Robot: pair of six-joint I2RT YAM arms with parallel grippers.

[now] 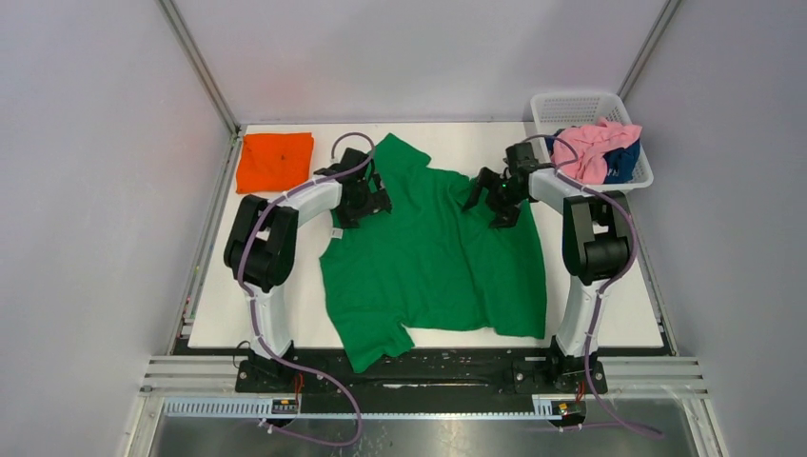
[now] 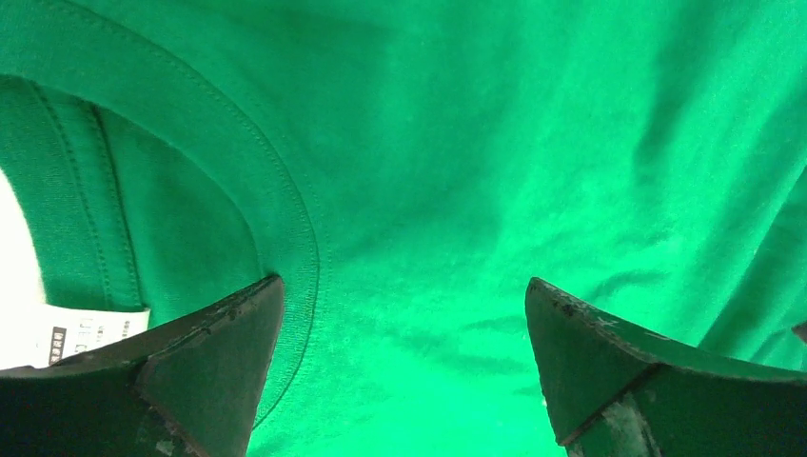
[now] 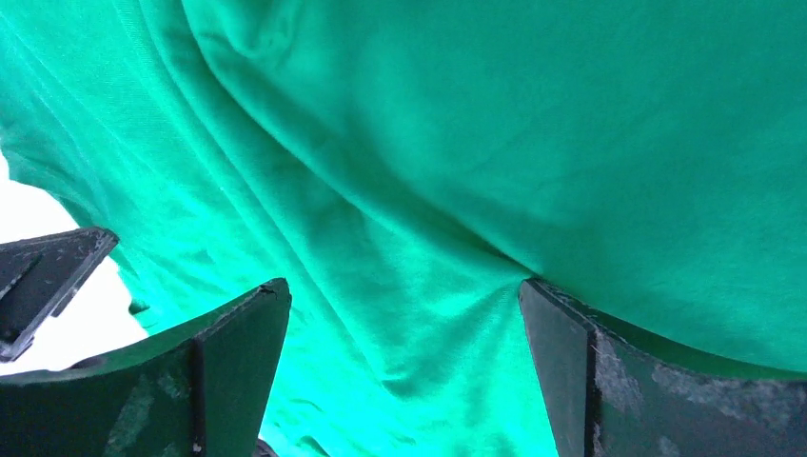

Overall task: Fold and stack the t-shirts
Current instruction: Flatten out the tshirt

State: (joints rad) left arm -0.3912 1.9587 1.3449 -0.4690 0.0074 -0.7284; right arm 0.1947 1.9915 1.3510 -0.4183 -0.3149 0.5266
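Observation:
The bright green t-shirt [image 1: 433, 262] lies spread and wrinkled across the middle of the white table [image 1: 609, 314]. My left gripper [image 1: 366, 200] is open over its left part by the neck; the collar seam [image 2: 285, 219] and white neck label [image 2: 86, 333] show in the left wrist view, cloth between the fingers [image 2: 219, 352]. My right gripper [image 1: 495, 198] is open over the shirt's right upper edge, folds of green cloth [image 3: 400, 238] between its fingers [image 3: 571, 352]. A folded orange t-shirt [image 1: 275, 160] lies at the back left. Pink [image 1: 595, 145] and navy [image 1: 623, 162] shirts sit in the basket.
A white plastic basket [image 1: 571, 103] stands at the table's back right corner. Grey walls and metal frame posts close in the table on three sides. The arms' bases sit on a black rail [image 1: 428, 367] at the near edge.

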